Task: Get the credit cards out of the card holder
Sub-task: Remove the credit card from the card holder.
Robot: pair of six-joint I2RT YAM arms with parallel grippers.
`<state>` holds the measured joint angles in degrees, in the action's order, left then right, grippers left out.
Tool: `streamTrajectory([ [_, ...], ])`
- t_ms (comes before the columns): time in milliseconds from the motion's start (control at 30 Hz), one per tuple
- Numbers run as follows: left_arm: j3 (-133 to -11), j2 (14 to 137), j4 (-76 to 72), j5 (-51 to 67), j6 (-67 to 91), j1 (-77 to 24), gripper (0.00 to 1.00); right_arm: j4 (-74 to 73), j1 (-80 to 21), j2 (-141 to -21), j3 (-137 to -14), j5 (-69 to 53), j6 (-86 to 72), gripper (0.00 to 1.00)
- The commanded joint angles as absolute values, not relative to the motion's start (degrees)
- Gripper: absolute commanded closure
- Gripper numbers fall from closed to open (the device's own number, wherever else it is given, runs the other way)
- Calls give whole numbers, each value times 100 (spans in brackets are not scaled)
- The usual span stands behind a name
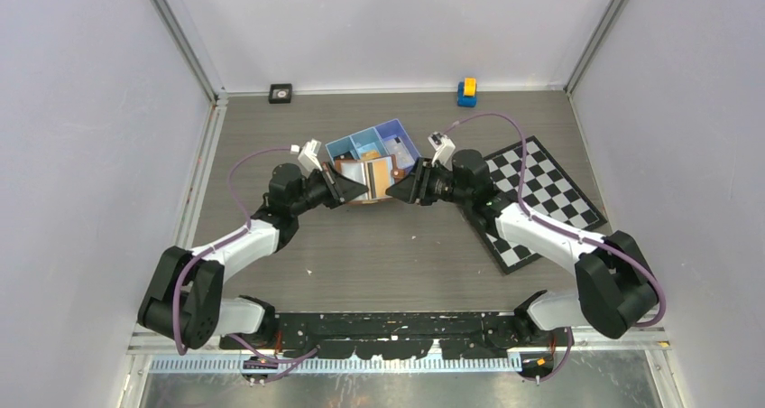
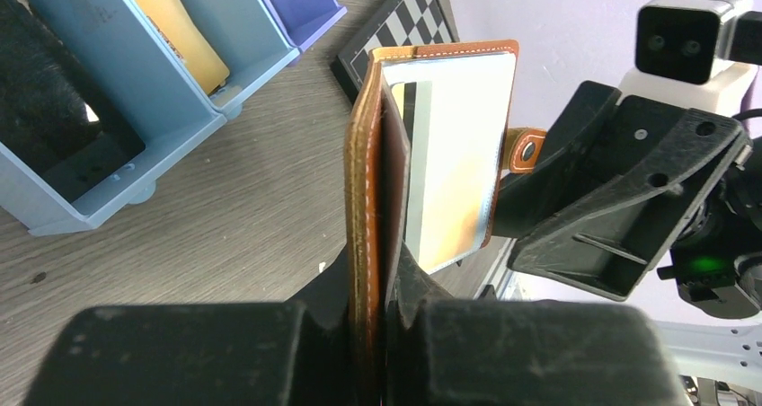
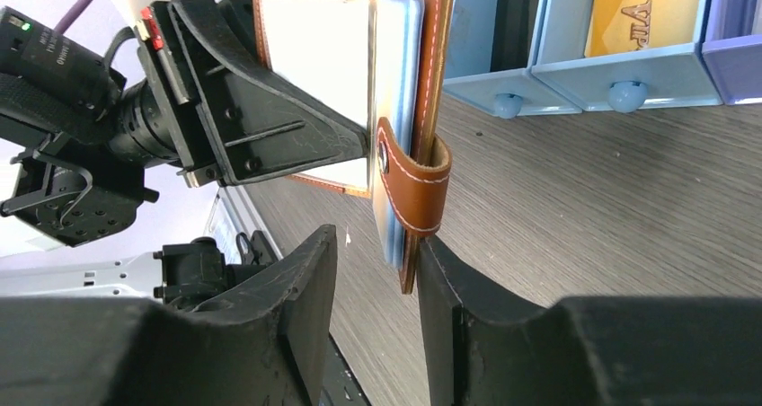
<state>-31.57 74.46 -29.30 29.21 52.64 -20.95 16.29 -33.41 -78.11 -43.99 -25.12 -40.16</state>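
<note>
Left gripper point(image 2: 370, 285) clamped on the opened card holder point(image 2: 363, 181).
Right gripper point(image 3: 376, 271) has its jaws parted, astride the holder's opposite edge; pale credit cards point(image 2: 449, 154) sleeved between both grippers.

Holder point(image 2: 367, 199): bottom edge buried between left pincer point(image 2: 368, 285) fingers. Cards point(image 2: 454, 154) inside it glare-washed; print unreadable, count unclear. Beyond the pincer, tray point(image 2: 108, 65) and its orange card point(image 2: 180, 29) are cut off by the frame top.

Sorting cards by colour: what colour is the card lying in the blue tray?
Golden orange; the card shows best in the right wrist view.
</note>
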Motion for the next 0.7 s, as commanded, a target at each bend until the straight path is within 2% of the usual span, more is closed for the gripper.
streamTrajectory([
  [0, -3295, 7466, -3051, 3029, 5238, -2065, 100, 1957, -3316, -7450, -4345, -2228, -3979, 60],
  [200, -3288, 7475, -3090, 3058, 5252, -2070, 100, 1966, -3305, -7488, -4373, -2269, -4021, 86],
  [467, -3292, 7603, -3400, 3300, 5380, -2062, 100, 2091, -3303, -7579, -4386, -2485, -4051, 96],
  [567, -3305, 7686, -3626, 3461, 5466, -2065, 100, 2070, -3303, -7617, -4409, -2488, -4046, 95],
  [667, -3309, 7727, -3806, 3610, 5535, -2072, 100, 1587, -3305, -7658, -4562, -2174, -3902, 82],
])
